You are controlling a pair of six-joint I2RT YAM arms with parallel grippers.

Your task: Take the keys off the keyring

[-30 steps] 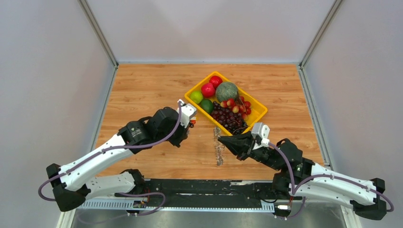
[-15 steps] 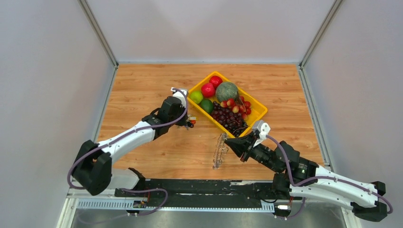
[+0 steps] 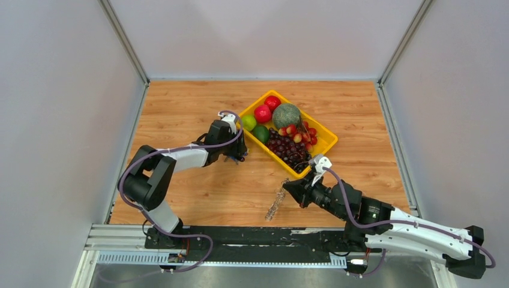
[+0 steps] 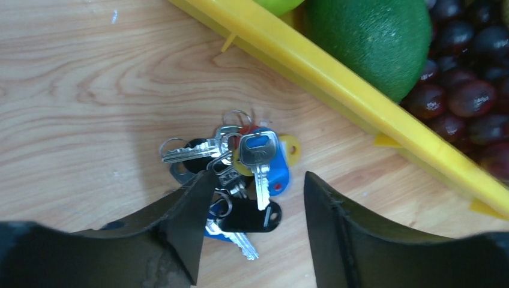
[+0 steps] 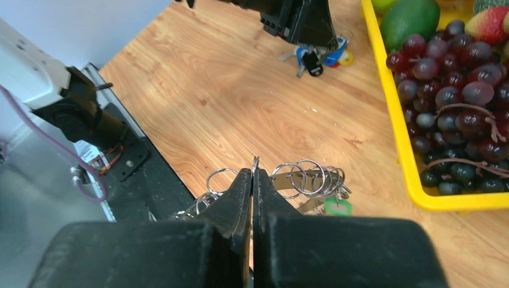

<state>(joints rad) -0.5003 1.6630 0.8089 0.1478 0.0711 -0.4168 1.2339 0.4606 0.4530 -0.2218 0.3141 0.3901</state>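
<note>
My right claw, pressed together, pinches the keyring at the near centre of the table, with many small rings threaded on it. My left claw, spread, hovers over a loose coloured key cluster beside the yellow tray. Most of the removal appears done.

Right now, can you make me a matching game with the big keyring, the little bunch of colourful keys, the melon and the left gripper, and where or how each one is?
Things:
1. keyring
2. colourful keys
3. melon
4. left gripper

Place or state:
A. open
B. in the yellow tray
C. pinched by the right gripper
D. lying on the table beside the tray

Pairs: 1-C, 2-D, 3-B, 4-A.
</note>
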